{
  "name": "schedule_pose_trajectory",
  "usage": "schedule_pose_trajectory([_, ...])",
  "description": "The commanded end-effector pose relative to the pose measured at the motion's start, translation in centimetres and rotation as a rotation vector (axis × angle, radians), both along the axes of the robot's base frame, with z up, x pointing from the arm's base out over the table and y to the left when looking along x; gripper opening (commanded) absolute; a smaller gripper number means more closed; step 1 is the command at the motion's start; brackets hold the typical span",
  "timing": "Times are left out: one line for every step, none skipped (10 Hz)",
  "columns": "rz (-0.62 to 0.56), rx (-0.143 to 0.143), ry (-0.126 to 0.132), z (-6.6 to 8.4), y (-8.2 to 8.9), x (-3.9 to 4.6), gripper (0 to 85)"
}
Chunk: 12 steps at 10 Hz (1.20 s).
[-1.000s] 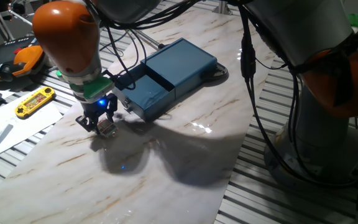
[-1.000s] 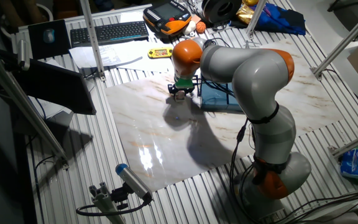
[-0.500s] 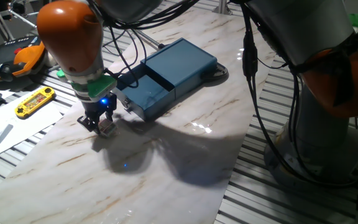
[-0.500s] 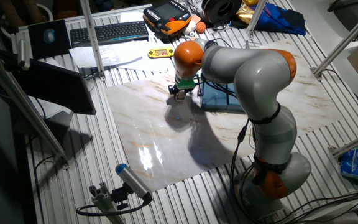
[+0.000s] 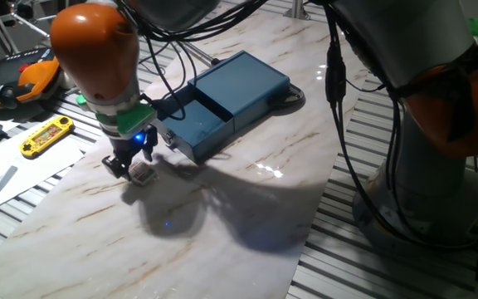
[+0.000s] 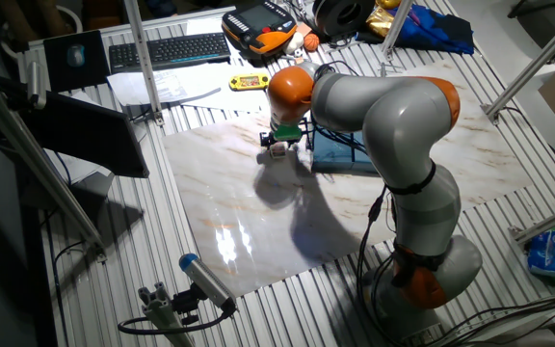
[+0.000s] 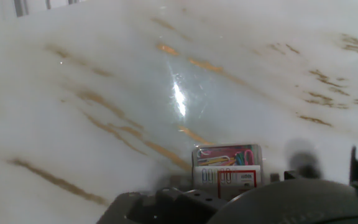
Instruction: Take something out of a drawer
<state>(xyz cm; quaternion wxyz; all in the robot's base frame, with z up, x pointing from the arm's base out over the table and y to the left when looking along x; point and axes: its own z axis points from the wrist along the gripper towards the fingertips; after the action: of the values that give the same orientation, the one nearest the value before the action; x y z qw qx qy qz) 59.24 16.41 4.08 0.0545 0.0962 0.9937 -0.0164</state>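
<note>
My gripper (image 5: 134, 165) is opening around the small pale packet (image 5: 143, 173) with a red and white pattern. The packet rests on the marble board (image 5: 222, 216), left of the blue box. The hand view shows the packet (image 7: 227, 167) close at the gripper's tip, with marble behind it. The dark blue box (image 5: 241, 85) lies on the board with its drawer (image 5: 191, 124) slid out toward the gripper. In the other fixed view the gripper (image 6: 277, 148) is beside the box (image 6: 340, 151), which the arm mostly hides.
A yellow handheld game (image 5: 46, 135) lies on paper left of the board, and also shows in the other fixed view (image 6: 249, 82). A keyboard (image 6: 167, 48) and orange-black tools (image 5: 23, 83) lie further left. Cables hang over the box.
The hand has shifted only slightly, now letting go of the packet on the board beside the open drawer. The box and drawer have not moved.
</note>
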Motion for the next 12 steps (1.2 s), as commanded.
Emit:
schedule_pose_trajectory([-0.002, 0.002, 0.002, 0.4, 0.0, -0.09, 85.0])
schedule_pose_trajectory([-0.007, 0.004, 0.008, 1.5, -0.1, -0.35, 85.0])
schedule_pose_trajectory([-0.001, 0.004, 0.025, 3.4, -0.5, -0.51, 85.0])
schedule_pose_trajectory([0.009, 0.001, 0.033, 5.0, -1.1, -0.62, 68.0])
schedule_pose_trajectory([0.021, -0.001, 0.038, 6.4, -1.9, -0.63, 68.0])
schedule_pose_trajectory([0.032, 0.005, 0.042, 7.6, -2.7, -0.64, 68.0])
schedule_pose_trajectory([0.051, 0.019, 0.053, 8.9, -3.7, -0.66, 68.0])
schedule_pose_trajectory([0.064, 0.028, 0.055, 9.8, -4.4, -0.77, 51.0])
schedule_pose_trajectory([0.067, 0.032, 0.055, 10.5, -4.8, -0.94, 34.0])
schedule_pose_trajectory([0.078, 0.036, 0.053, 11.0, -5.2, -1.00, 34.0])
schedule_pose_trajectory([0.090, 0.044, 0.053, 11.4, -5.7, -0.98, 17.0])
schedule_pose_trajectory([0.101, 0.052, 0.053, 11.6, -6.0, -0.97, 0.0])
